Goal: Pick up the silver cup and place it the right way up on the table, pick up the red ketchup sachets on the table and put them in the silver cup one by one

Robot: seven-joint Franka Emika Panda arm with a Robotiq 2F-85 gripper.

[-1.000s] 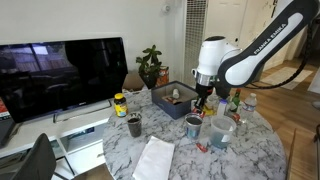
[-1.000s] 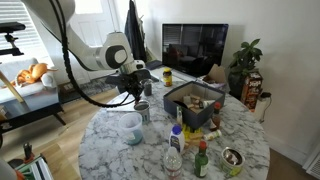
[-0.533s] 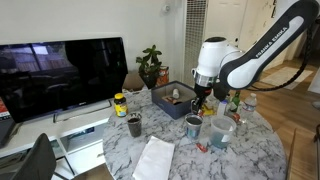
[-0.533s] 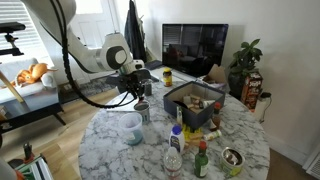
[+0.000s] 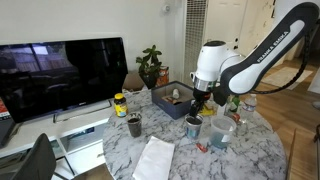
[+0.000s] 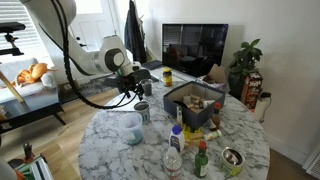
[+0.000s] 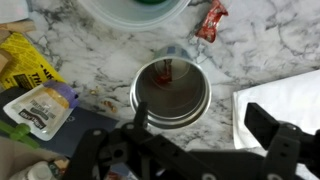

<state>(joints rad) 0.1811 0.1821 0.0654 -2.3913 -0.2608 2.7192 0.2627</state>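
On the left of the table (image 5: 255,153) sits a dark cup (image 5: 134,125), with a white napkin (image 5: 155,160) nearer me. Toward the middle the silver cup (image 5: 194,123) stands upright, and in the wrist view a red ketchup sachet (image 7: 165,70) shows inside it. The gripper (image 5: 197,104) hangs right above the cup, its fingers (image 7: 268,122) spread apart and holding nothing. Just right of the cup stands a clear tumbler (image 5: 221,132), and a second sachet (image 7: 210,20) lies on the marble close to both.
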